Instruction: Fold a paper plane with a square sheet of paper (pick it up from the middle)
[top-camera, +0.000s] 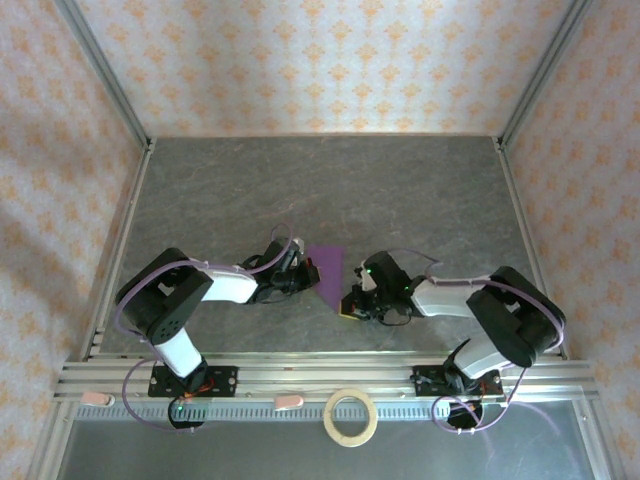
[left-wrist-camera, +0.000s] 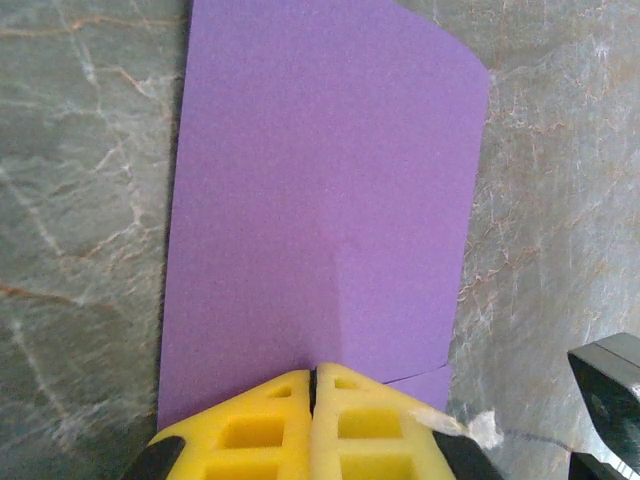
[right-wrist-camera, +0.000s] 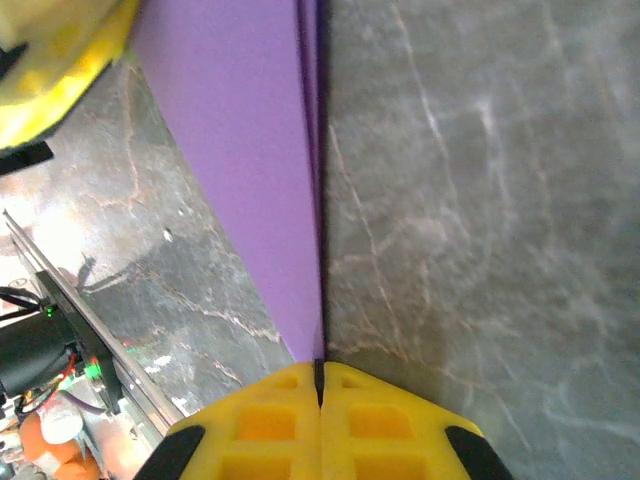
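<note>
The square sheet of paper (top-camera: 326, 268) is purple, folded over into a tapered shape, and lies between my two grippers at mid-table. My left gripper (top-camera: 303, 272) is at its left edge. In the left wrist view the yellow pads (left-wrist-camera: 250, 430) are pressed together over the near edge of the sheet (left-wrist-camera: 320, 180), and a faint crease runs up from the tips of the left gripper (left-wrist-camera: 315, 378). My right gripper (top-camera: 352, 303) is at the sheet's pointed near end. Seen from the right wrist, the right gripper (right-wrist-camera: 319, 368) is shut on the thin folded edge of the sheet (right-wrist-camera: 250, 150).
A tan tape ring (top-camera: 329, 418) lies on the near ledge in front of the arm bases. An aluminium rail (top-camera: 320, 375) crosses the near edge of the table. Patterned walls close in the other three sides. Grey marbled tabletop (top-camera: 330, 185) stretches beyond the paper.
</note>
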